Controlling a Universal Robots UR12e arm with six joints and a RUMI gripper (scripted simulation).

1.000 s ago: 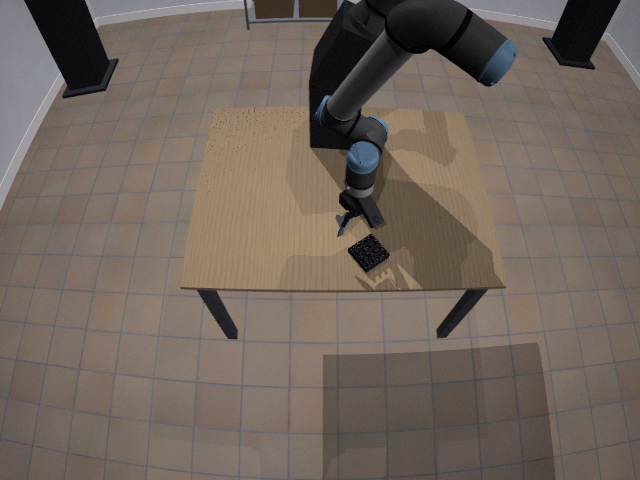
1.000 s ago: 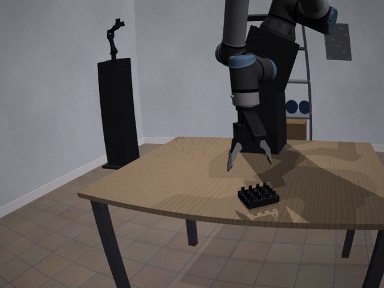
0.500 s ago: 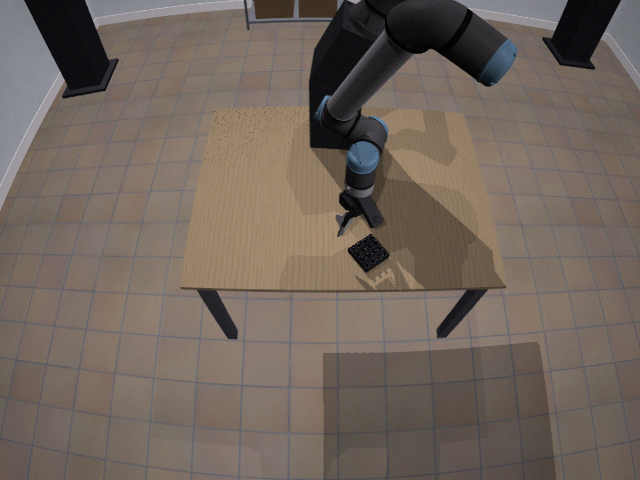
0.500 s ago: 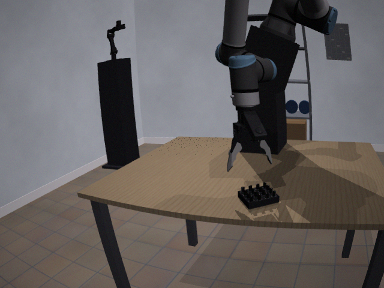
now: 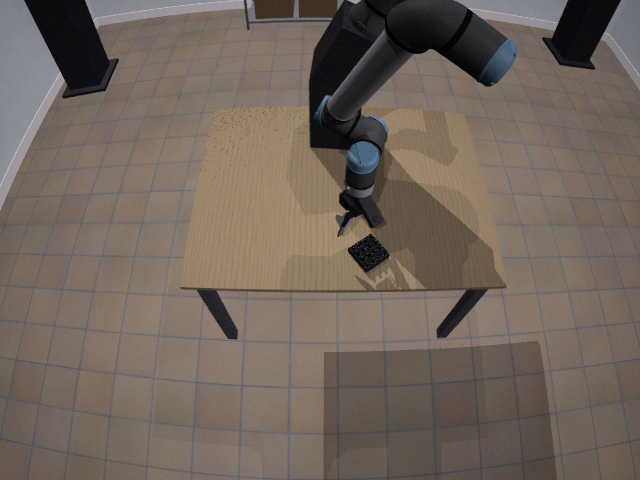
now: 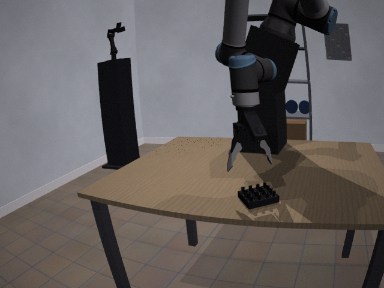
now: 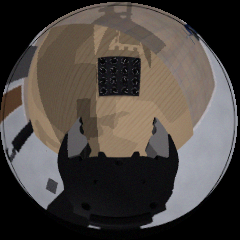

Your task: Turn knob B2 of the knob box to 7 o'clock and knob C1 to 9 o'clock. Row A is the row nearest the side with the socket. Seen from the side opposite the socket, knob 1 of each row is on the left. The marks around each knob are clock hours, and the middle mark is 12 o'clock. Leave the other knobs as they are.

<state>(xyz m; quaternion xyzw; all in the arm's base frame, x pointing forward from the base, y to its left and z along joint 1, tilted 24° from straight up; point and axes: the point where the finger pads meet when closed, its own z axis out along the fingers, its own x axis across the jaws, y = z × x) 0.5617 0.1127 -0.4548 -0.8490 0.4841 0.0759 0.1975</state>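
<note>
The knob box (image 5: 368, 252) is a small black square block with a grid of short black knobs. It sits on the wooden table near the front edge, turned at an angle. It also shows in the exterior view (image 6: 258, 194) and in the wrist view (image 7: 119, 76). The knob marks and the socket side are too small to read. My gripper (image 6: 249, 159) hangs well above the table, behind the box and apart from it. Its fingers are open and empty. It also shows in the top view (image 5: 354, 221) and the wrist view (image 7: 118, 135).
The black robot pedestal (image 5: 336, 72) stands at the table's back edge. Black pillars (image 6: 117, 111) stand on the floor away from the table. A shelf rack (image 6: 299, 93) stands behind the robot. The table's front edge (image 5: 341, 289) is close to the box.
</note>
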